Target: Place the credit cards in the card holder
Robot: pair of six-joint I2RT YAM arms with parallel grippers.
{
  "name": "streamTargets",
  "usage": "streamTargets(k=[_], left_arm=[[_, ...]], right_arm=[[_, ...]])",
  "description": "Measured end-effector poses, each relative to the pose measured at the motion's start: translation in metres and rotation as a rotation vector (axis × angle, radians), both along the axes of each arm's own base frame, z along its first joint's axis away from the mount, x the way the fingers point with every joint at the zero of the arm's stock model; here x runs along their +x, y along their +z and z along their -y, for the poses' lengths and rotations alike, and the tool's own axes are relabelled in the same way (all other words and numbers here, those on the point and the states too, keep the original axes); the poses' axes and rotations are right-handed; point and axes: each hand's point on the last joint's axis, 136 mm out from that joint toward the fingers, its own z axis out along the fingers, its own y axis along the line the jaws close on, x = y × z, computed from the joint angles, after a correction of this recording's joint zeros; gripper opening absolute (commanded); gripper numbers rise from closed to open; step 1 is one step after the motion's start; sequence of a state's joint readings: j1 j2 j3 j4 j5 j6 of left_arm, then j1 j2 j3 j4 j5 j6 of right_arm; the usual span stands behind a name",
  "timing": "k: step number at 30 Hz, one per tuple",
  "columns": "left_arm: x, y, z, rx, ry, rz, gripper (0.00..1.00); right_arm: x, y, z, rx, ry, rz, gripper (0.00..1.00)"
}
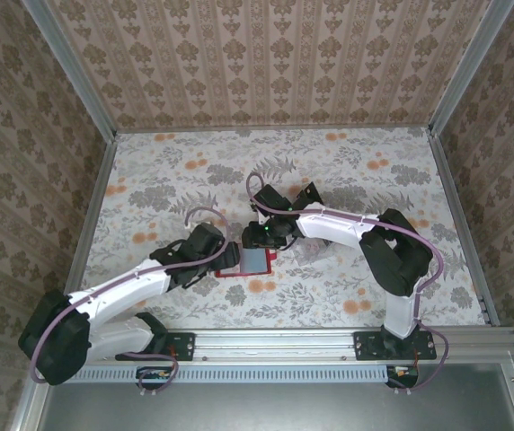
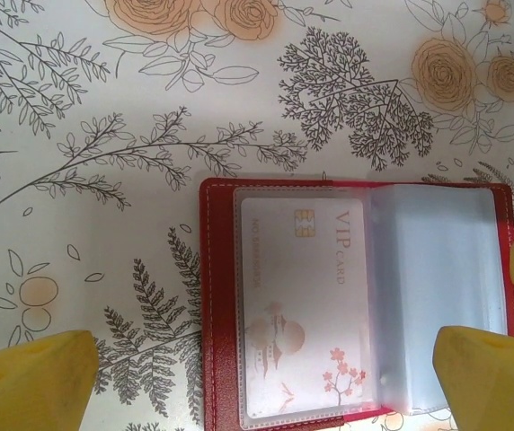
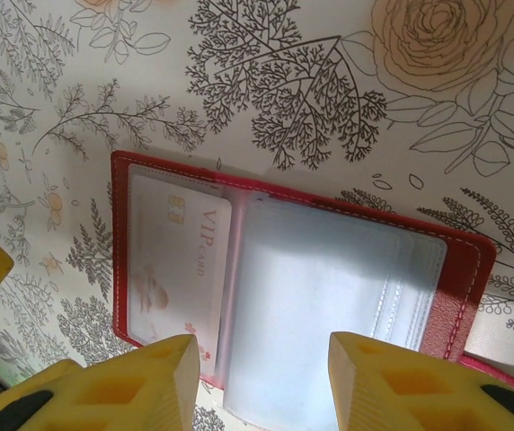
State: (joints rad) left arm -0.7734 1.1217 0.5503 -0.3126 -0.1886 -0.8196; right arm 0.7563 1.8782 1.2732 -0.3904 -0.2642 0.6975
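Red card holder [image 2: 217, 314] lies unfolded, one white card [image 2: 302, 305] sleeved; left gripper [image 2: 261, 386] hangs spread wide, right gripper [image 3: 257, 377] half-spread over sleeves [image 3: 329, 287], both empty.

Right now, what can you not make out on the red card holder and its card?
Left wrist view: card holder bottom edge partly cut off by frame; card small print blurred.
Top view: card holder partly under left claw and right claw; card too small.
Right wrist view: yellow fingers cover near edge; sleeves too cloudy.
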Motion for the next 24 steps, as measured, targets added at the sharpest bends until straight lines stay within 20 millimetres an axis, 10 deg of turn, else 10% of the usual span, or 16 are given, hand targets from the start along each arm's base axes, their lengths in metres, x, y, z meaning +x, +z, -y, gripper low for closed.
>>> streamTargets(k=[24], left_arm=[[-0.005, -0.021, 0.008, 0.045, -0.024, -0.014, 0.98]], right_arm=[[-0.004, -0.031, -0.011, 0.067, -0.008, -0.085, 0.43]])
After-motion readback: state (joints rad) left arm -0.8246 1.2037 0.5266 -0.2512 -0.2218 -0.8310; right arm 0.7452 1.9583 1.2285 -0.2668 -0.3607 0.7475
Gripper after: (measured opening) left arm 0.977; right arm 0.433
